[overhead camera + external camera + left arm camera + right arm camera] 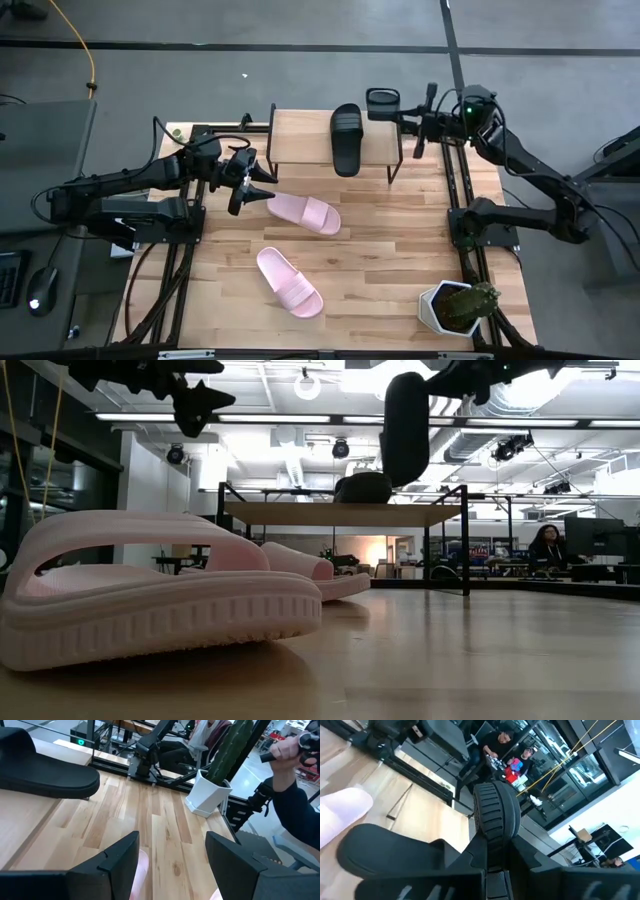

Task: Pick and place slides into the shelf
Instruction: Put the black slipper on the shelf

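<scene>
No readable text in any view

The slides, the shelf, the white planter and the arms carry no lettering, brand, number or sign that can be made out; screens and clutter in the room beyond the table are too small to read.

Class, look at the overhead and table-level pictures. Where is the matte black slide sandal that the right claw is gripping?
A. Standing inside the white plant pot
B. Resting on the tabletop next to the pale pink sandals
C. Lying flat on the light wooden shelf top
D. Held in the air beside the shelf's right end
D: the right claw grips the matte black slide sandal in the air off the right end of the light wooden shelf; the table-level view shows the sandal hanging above the shelf top's height.
</scene>
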Available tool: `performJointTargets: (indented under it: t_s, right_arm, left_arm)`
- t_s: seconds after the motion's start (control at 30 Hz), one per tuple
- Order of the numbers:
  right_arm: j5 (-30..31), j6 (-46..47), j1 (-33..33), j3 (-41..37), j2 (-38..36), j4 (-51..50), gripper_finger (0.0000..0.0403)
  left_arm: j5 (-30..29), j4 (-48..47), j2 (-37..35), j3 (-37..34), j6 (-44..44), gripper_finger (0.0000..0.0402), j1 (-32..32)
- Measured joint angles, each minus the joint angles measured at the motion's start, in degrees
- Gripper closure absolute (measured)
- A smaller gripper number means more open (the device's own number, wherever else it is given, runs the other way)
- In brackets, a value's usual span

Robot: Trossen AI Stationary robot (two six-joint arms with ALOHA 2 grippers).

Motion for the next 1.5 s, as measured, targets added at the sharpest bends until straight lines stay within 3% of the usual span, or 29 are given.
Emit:
performJointTargets:
  t_s: [0.33, 0.7, 1.37, 1.5]
  right_arm:
    - [-13.8, 0.7, -7.9, 0.0, 2.8, 0.1, 0.0387]
    - [-19.2, 1.5, -10.2, 0.0, 3.1, 1.2, 0.0387]
    - [-17.3, 0.0, -9.1, 0.0, 3.5, -6.7, 0.0387]
    - [-14.1, 0.1, -7.6, 0.0, 3.5, -6.1, 0.0387]
  left_arm:
    - [0.1, 0.3, 0.0, 0.0, 0.0, 0.0185, 0.0]
    - [0.1, -0.1, 0.0, 0.0, 0.0, 0.0185, 0.0]
    - [-1.3, -1.3, 0.0, 0.0, 0.6, 0.0185, 0.0]
    - [-1.3, -1.2, 0.0, 0.0, 0.6, 0.0185, 0.0]
